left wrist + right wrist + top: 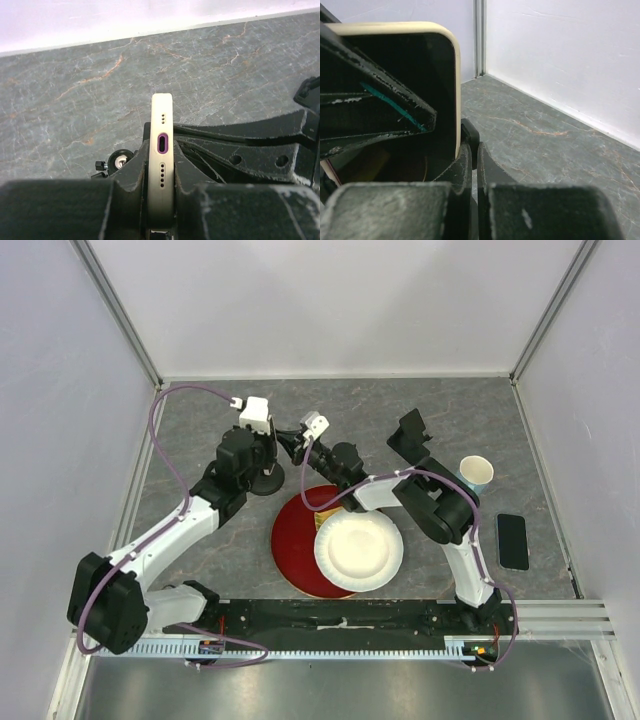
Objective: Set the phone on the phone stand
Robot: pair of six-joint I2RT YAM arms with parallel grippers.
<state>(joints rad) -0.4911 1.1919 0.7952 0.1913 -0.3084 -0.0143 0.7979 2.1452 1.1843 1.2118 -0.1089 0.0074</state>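
Nearest my left wrist lens, the black fingers (125, 200) of the left jaws fill the bottom of the view. They are clamped on the phone (162, 125), which stands on edge between them with its pale rim and charging port facing the lens. From the right wrist I see that phone's glossy black screen and pale corner just beyond my right jaws. Their fingers (545, 210) are drawn narrow, with only a thin slit between them and nothing in it. From above, both arms meet toward the back middle of the grey desk (480, 410), and the phone is hidden there among the wrists. The phone stand (410, 432) sits on the desk to the right of that spot, apart from the phone, with a light blue cup (477, 473) near it. A white paper plate (358, 550) rests on a red plate (290, 540), and a flat black slab (513, 541) lies by the desk's right edge.
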